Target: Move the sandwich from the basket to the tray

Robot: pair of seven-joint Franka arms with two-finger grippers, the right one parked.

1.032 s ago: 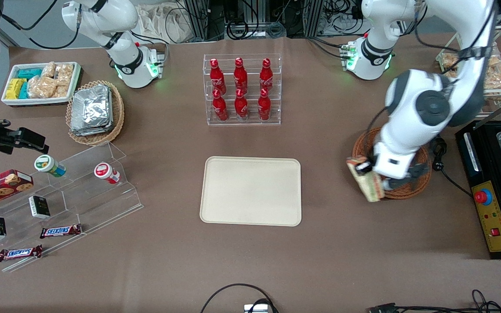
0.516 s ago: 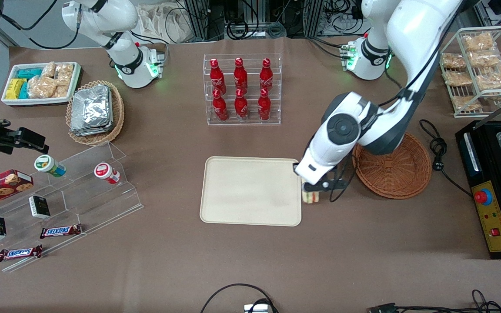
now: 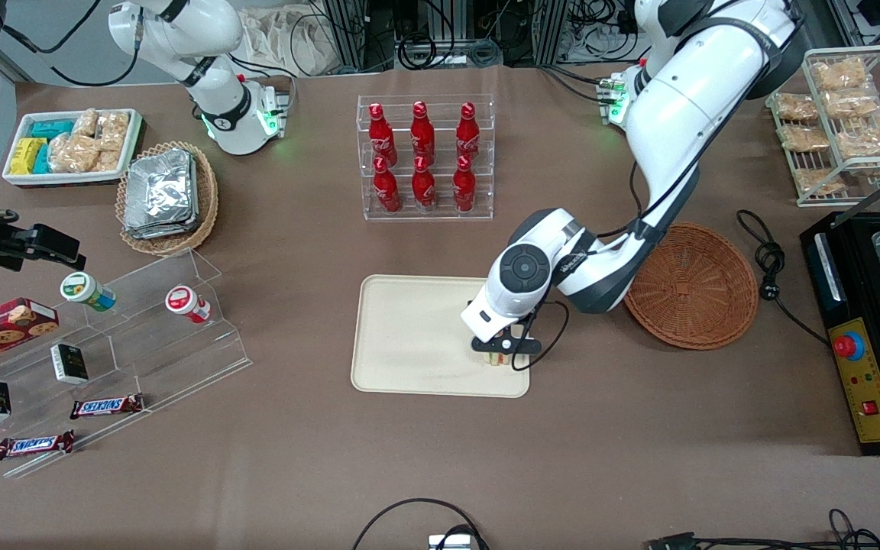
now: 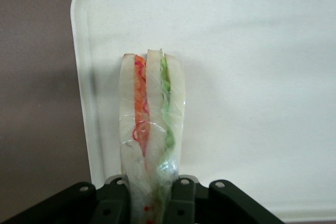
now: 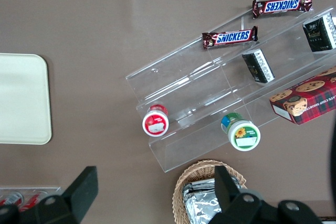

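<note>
My left gripper (image 3: 498, 353) is shut on the sandwich (image 4: 152, 124), a clear-wrapped wedge with orange-red and green filling. It holds the sandwich over the cream tray (image 3: 409, 336), near the tray's corner nearest the basket and the front camera. In the front view only a sliver of the sandwich (image 3: 496, 357) shows under the hand. In the left wrist view the tray (image 4: 262, 51) lies under the sandwich; whether they touch I cannot tell. The reddish-brown wicker basket (image 3: 690, 285) stands beside the tray, toward the working arm's end, with nothing in it.
A clear rack of red bottles (image 3: 425, 156) stands farther from the front camera than the tray. A black machine (image 3: 868, 328) and a wire rack of snack packets (image 3: 841, 122) are at the working arm's end. A clear stepped display (image 3: 104, 344) is at the parked arm's end.
The gripper has carried the sandwich from above the basket, past the tray's edge, to over the tray. The basket now holds nothing.
</note>
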